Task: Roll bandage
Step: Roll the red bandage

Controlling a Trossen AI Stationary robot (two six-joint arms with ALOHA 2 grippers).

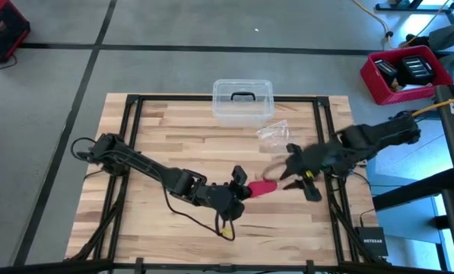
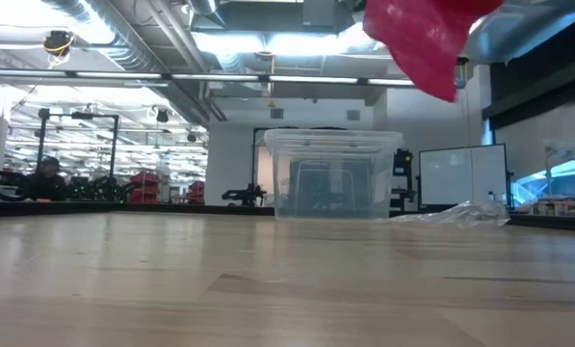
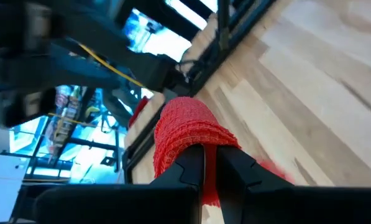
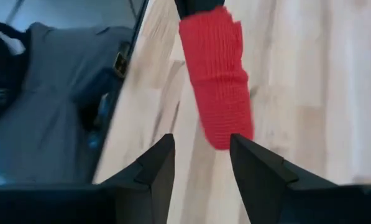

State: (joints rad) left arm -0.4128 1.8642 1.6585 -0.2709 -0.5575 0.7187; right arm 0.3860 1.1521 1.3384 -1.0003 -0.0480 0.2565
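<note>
Red fabric is what we notice first: the bandage hangs above the wooden table, toward its near right part, between the two grippers. In the left wrist view we see the left gripper with its fingers pinched tight on the bandage, the cloth bunched over the fingertips and a loose end trailing past them. From above, the left gripper sits just left of the red strip, its arm stretched across the table from the left edge.

We see the right gripper just right of the bandage, reaching in from the table's right side. In the right wrist view its fingers stand apart, empty, with the free end of the bandage hanging just beyond them and not touched by either one.

From table height we see only the lower end of the bandage dangling at the top of the picture, clear of the tabletop.

Around them, a clear plastic box with a dark handle sits at the far edge of the table, near the middle. A crinkled clear wrapper lies between that box and the right gripper, well apart from the bandage. Nothing lies on the wood directly under the hanging strip. Off the table, on the floor at the far right, we see a red crate holding dark objects.
</note>
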